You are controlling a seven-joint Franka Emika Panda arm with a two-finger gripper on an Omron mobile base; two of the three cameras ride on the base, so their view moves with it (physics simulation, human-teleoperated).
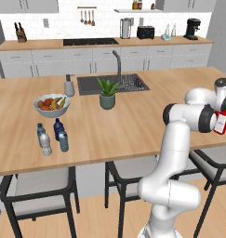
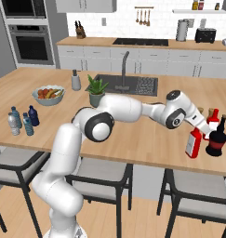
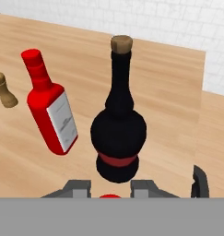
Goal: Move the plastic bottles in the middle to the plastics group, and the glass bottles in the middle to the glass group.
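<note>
My gripper (image 2: 201,125) is shut on the neck of a red glass bottle (image 2: 193,144) with a white label, which hangs tilted just over the counter's right end. Its red cap (image 3: 109,197) sits between my fingertips. Close beside it stand the glass group: a second red bottle (image 3: 51,115) and a squat, almost black bottle (image 3: 118,133) with a cork. The held red bottle (image 1: 220,124) also peeks out behind my forearm. Far to the left, several small plastic bottles stand together: navy (image 1: 58,126), teal (image 1: 63,141), clear greyish (image 1: 46,145) and bluish (image 1: 40,131).
A fruit bowl (image 1: 51,105), a soap dispenser (image 1: 69,86), a potted plant (image 1: 107,95) and the sink (image 1: 128,82) occupy the counter's far side. A wooden pepper mill shows left of the red bottle. Stools (image 1: 37,183) stand under the near edge.
</note>
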